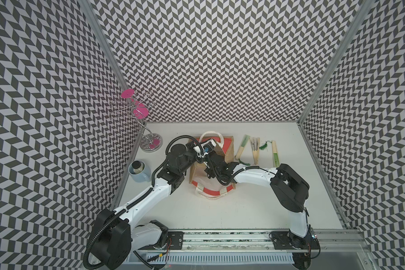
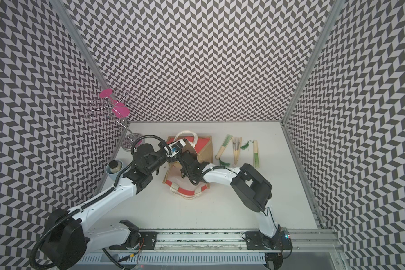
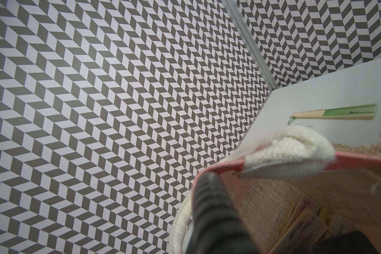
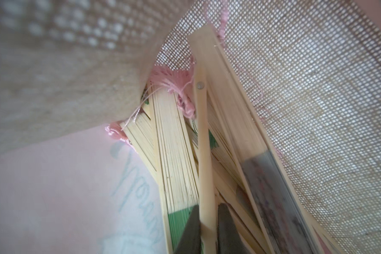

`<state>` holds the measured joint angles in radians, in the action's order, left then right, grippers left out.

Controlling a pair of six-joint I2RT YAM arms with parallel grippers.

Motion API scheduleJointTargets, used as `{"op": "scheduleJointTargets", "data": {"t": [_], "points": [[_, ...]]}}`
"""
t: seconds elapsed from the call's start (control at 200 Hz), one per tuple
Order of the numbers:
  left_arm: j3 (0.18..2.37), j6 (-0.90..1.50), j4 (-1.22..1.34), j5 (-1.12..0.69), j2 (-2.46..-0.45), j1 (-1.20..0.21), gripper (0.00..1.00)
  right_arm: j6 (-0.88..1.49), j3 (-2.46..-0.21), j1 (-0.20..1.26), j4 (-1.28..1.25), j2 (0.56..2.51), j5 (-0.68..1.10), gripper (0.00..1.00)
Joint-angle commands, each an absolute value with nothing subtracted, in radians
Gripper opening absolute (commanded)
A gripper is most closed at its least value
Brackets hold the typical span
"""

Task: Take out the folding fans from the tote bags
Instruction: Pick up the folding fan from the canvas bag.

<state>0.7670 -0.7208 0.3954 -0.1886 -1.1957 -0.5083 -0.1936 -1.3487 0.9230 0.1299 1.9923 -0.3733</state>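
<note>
**A:** How is the right hand [image 4: 208,211] found?

**B:** It is buried inside the tote bag [image 1: 229,149] and clenched on the pale bamboo guard of one folding fan [image 4: 204,154]. Other fans [image 4: 176,165] are piled around it, and pink tassels [image 4: 174,81] are bunched against the jute wall.

**A:** And the left hand [image 3: 209,178]?

**B:** It is clamped on the bag's red rim beside the cream handle [image 3: 295,149], at the far side of the opening.

**A:** What is seen on the counter [image 1: 220,210]?

**B:** A pale blue mug [image 1: 140,177] is set left of the bag. Four closed fans [image 1: 275,154] are laid out just right of it. A chrome wire stand [image 1: 151,142] is placed in the far left corner.
</note>
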Motion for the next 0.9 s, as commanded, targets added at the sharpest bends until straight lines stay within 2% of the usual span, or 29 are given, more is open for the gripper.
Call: {"op": "scheduleJointTargets", "data": {"t": [0.0, 0.145, 0.306, 0.466, 0.601, 0.896], "points": [[0.800, -0.725, 0.443, -0.236, -1.187, -0.522, 0.00, -0.191, -1.355, 0.920, 0.043, 1.983, -0.394, 0.08], [0.819, -0.703, 0.448, -0.171, -1.206, -0.523, 0.00, -0.205, -1.328, 0.919, 0.039, 1.943, -0.375, 0.00], [0.873, -0.677, 0.431, -0.014, -1.256, -0.525, 0.00, -0.189, -1.250, 0.925, -0.005, 1.833, -0.327, 0.00], [0.856, -0.671, 0.522, 0.130, -1.264, -0.538, 0.00, -0.138, -1.188, 0.942, -0.049, 1.721, -0.329, 0.00], [0.856, -0.664, 0.559, 0.191, -1.263, -0.546, 0.00, -0.072, -1.149, 0.941, -0.090, 1.642, -0.335, 0.00], [0.908, -0.620, 0.538, 0.345, -1.304, -0.545, 0.00, -0.007, -1.037, 0.941, -0.207, 1.460, -0.220, 0.00]]}}
